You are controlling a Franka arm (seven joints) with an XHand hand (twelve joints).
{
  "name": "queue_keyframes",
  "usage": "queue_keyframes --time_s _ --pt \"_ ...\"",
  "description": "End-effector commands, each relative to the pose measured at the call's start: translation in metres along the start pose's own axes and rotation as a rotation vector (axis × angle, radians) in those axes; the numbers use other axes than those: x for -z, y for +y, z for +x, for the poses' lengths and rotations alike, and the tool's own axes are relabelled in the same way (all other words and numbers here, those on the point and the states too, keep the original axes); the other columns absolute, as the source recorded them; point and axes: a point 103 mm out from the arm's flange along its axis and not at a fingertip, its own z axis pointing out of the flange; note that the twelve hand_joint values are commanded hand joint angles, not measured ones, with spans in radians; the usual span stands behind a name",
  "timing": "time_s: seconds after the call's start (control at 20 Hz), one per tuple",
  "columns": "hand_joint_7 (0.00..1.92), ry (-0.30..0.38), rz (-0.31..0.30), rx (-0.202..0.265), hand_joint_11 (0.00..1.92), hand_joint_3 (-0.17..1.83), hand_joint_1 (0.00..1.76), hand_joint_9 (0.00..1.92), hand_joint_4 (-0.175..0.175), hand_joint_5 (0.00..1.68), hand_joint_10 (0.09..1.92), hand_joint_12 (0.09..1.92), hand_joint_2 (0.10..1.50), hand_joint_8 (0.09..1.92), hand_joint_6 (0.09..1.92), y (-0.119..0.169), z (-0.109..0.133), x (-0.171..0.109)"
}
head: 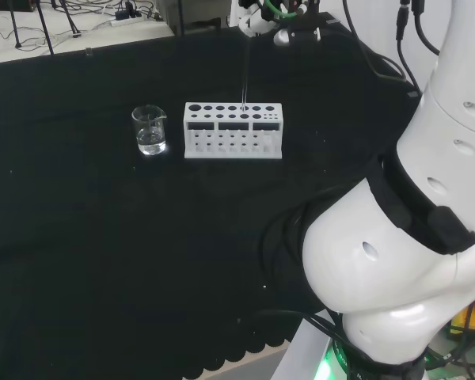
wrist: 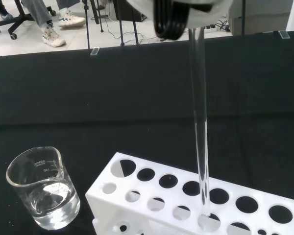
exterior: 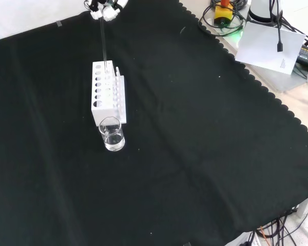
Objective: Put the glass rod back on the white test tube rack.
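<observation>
- Hand [exterior: 107, 8] pinches glass rod [wrist: 200, 122] upright, lower tip in a hole of white test tube rack [head: 233, 131].
- Beaker [head: 150, 130] just beside rack.

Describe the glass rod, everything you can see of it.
The glass rod is a thin, straight, clear stick, glassy in look. It hangs close to upright, its top end held by the hand above the white test tube rack. In the wrist view its lower end sits at a hole in the rack's top, near the middle of a row; how deep it has gone cannot be told. A small beaker stands beside the rack, apart from the rod.
</observation>
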Motion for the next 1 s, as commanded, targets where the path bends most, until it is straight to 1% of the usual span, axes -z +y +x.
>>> queue_keyframes --time_s 0.05,0.25,0.65,1.0 --pt "1.10 0.001 -0.003 0.003 1.35 0.46 1.29 1.67 -0.175 1.04 0.95 1.02 0.86 1.20 0.70 -0.002 0.006 0.001" --pt "1.10 -0.011 0.005 -0.004 1.35 0.46 1.29 1.67 -0.175 1.04 0.95 1.02 0.86 1.20 0.70 -0.001 0.004 -0.001" --pt "1.10 -0.003 0.021 -0.019 1.35 0.46 1.29 1.67 -0.175 1.04 0.95 1.02 0.86 1.20 0.70 0.001 -0.002 -0.012" --pt "1.10 0.006 0.053 -0.019 1.35 0.46 1.29 1.67 -0.175 1.04 0.95 1.02 0.86 1.20 0.70 0.004 -0.003 -0.034"
